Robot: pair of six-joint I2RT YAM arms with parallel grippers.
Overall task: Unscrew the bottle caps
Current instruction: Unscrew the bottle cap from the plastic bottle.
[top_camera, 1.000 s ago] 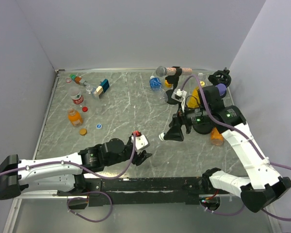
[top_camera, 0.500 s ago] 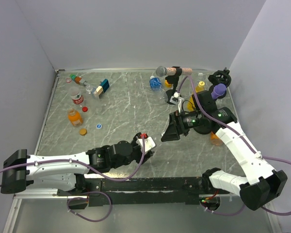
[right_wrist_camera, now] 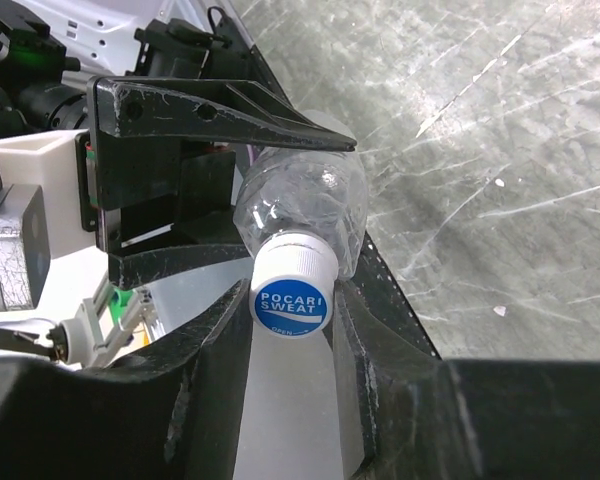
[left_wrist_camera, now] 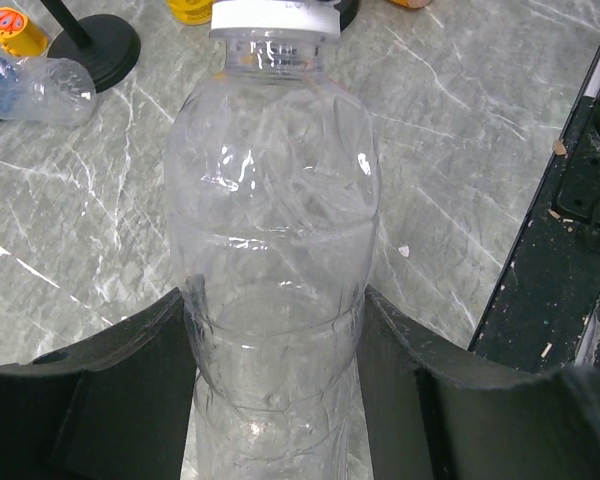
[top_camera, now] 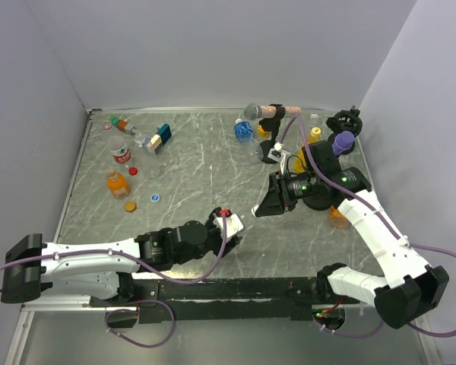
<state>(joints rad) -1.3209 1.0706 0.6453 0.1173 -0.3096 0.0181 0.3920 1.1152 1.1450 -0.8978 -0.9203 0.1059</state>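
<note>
While left gripper (left_wrist_camera: 277, 300) grips the bottle (left_wrist_camera: 270, 180), right gripper (right_wrist_camera: 292, 312) pinches its cap (right_wrist_camera: 292, 288).

A clear bottle (left_wrist_camera: 270, 230), ribbed and unlabelled, is clamped round its waist by the left gripper (left_wrist_camera: 275, 330). Its white cap (right_wrist_camera: 293, 290), printed POCARI SWEAT in blue on top, is screwed on and pinched between the fingers of the right gripper (right_wrist_camera: 292, 330). At the far left stand a squat orange bottle (top_camera: 116, 182) and a red-labelled bottle (top_camera: 120, 152), with a red cap (top_camera: 133, 169), an orange cap (top_camera: 129, 206) and a blue cap (top_camera: 154, 198) loose near them, while a blue-labelled bottle (top_camera: 245, 131) lies on its side at the far middle.
</note>
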